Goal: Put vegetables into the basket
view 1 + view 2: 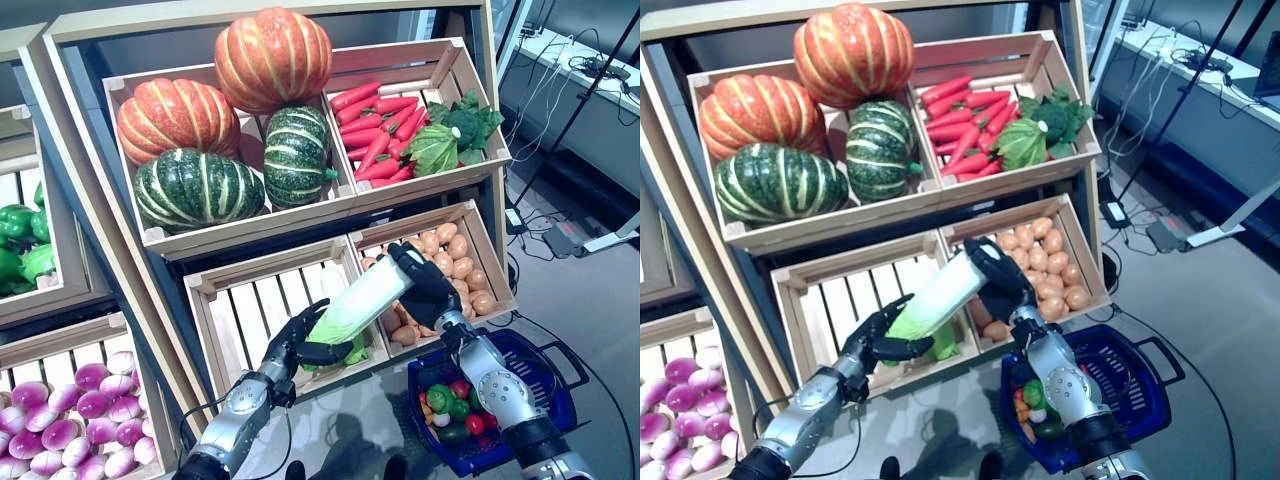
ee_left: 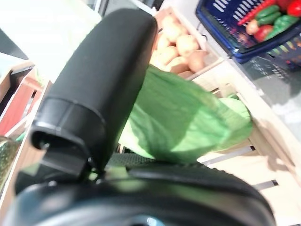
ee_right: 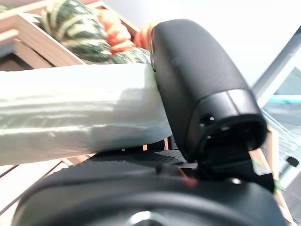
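A long cabbage (image 1: 355, 303) with a pale stalk and green leaves is held up over the front of a slatted wooden crate (image 1: 245, 310). My left hand (image 1: 298, 343) is open against its leafy green end (image 2: 188, 117). At the pale stalk end (image 3: 75, 110), my right hand (image 1: 425, 285) grips it. The blue basket (image 1: 545, 385) stands on the floor at the lower right, under my right forearm, with green and red vegetables (image 1: 452, 408) inside.
A crate of potatoes (image 1: 455, 265) sits right behind my right hand. On the shelf above are pumpkins and squashes (image 1: 215, 130) and a crate of carrots with greens (image 1: 400, 135). Purple turnips (image 1: 70, 420) and green peppers (image 1: 20, 240) lie in crates at the left.
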